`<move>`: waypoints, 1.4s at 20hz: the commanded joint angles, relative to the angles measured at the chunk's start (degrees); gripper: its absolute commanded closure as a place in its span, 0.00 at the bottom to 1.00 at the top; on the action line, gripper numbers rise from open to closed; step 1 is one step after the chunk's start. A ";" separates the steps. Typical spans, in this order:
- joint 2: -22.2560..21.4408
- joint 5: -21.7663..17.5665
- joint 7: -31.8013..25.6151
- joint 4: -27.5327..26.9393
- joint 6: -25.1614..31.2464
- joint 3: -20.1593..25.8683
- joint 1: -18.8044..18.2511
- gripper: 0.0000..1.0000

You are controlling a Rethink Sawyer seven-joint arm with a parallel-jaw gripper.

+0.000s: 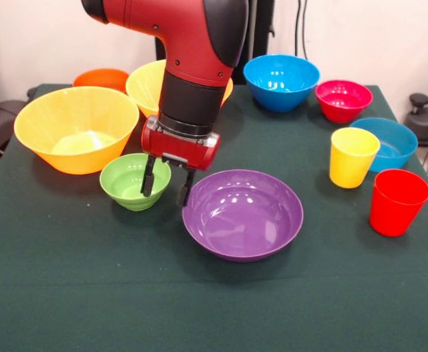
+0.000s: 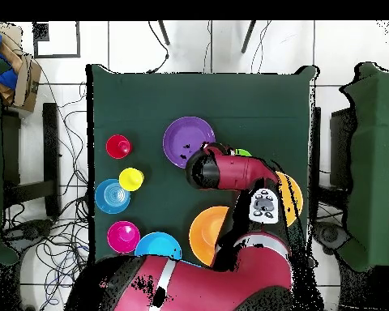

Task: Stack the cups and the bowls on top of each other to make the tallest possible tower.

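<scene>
My gripper [image 1: 165, 196] hangs open over the right rim of the small green bowl [image 1: 128, 181]. One finger [image 1: 149, 180] is in front of that bowl and the other stands between it and the wide purple bowl [image 1: 243, 214]. In the overhead view my arm hides the gripper, and only a sliver of the green bowl [image 2: 243, 152] shows beside the purple bowl [image 2: 185, 139]. The yellow cup [image 1: 353, 156] and red cup [image 1: 397, 202] stand upright at the right. Every bowl and cup sits singly, so no tower shows.
A large yellow-orange bowl [image 1: 75, 128] sits left of the green one, with a second [image 1: 142, 84] behind my arm beside a small orange bowl [image 1: 100, 77]. At the back right are a blue bowl [image 1: 280, 81], a pink-red bowl [image 1: 344, 100] and another blue bowl [image 1: 390, 143].
</scene>
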 commanded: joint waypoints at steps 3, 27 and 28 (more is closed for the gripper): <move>2.83 -0.56 1.63 -4.13 6.51 6.47 3.19 0.00; 1.55 -0.83 0.94 -3.13 6.90 7.33 2.26 0.00; 1.68 -0.74 1.05 -3.31 6.97 7.25 2.37 0.00</move>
